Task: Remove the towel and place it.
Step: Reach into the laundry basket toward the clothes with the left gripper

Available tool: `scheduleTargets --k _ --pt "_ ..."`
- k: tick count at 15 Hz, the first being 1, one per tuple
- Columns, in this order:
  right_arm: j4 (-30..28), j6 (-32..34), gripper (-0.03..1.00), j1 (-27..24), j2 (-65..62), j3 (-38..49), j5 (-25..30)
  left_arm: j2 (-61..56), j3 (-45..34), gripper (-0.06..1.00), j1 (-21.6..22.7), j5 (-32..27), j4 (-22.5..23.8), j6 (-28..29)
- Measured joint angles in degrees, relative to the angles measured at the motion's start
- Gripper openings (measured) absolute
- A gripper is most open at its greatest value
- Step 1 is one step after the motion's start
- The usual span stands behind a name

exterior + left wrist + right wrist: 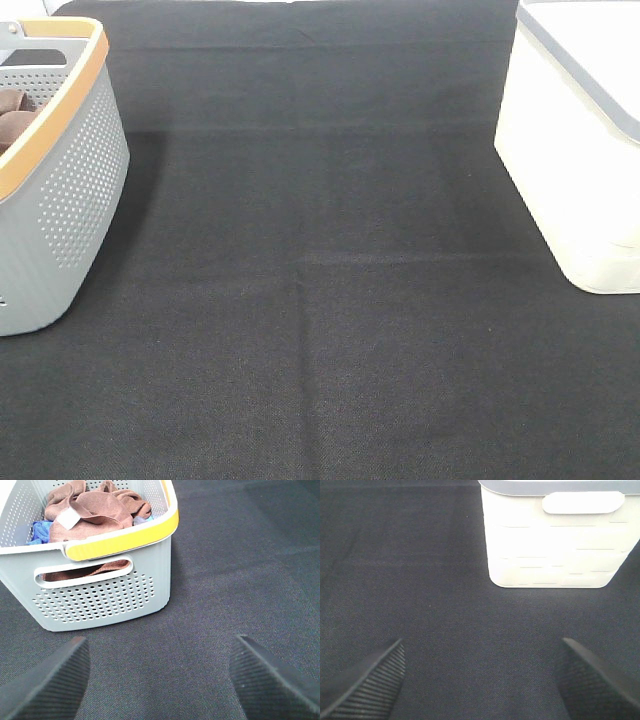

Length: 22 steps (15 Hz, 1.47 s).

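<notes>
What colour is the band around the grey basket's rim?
Yellow band; left wrist view shows it best.

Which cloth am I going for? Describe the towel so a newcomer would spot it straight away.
On the black table cover, find the grey perforated basket with the yellow rim at the left. Inside it, on top of the pile, lies the reddish-brown fuzzy towel. Its small white tag sets it apart from the blue cloth beside it.
</notes>
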State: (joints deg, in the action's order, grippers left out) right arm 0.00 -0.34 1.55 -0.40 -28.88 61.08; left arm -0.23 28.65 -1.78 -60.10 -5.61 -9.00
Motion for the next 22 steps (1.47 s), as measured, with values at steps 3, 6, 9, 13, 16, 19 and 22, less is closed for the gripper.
scheduleTargets --k 3,6,9,13,16,19,22 --pt "0.00 0.00 0.78 0.00 0.00 0.00 0.00 0.00 0.00 0.74 0.00 0.00 0.00 0.00" --pt "0.00 0.00 0.78 0.00 0.00 0.00 0.00 0.00 0.00 0.74 0.00 0.00 0.00 0.00" --pt "0.00 0.00 0.78 0.00 0.00 0.00 0.00 0.00 0.00 0.74 0.00 0.00 0.00 0.00" --pt "0.00 0.00 0.78 0.00 0.00 0.00 0.00 0.00 0.00 0.74 0.00 0.00 0.00 0.00" --pt "0.00 0.00 0.78 0.00 0.00 0.00 0.00 0.00 0.00 0.74 0.00 0.00 0.00 0.00" --pt "0.00 0.00 0.78 0.00 0.00 0.00 0.00 0.00 0.00 0.74 0.00 0.00 0.00 0.00" --pt "0.00 0.00 0.78 0.00 0.00 0.00 0.00 0.00 0.00 0.74 0.00 0.00 0.00 0.00"
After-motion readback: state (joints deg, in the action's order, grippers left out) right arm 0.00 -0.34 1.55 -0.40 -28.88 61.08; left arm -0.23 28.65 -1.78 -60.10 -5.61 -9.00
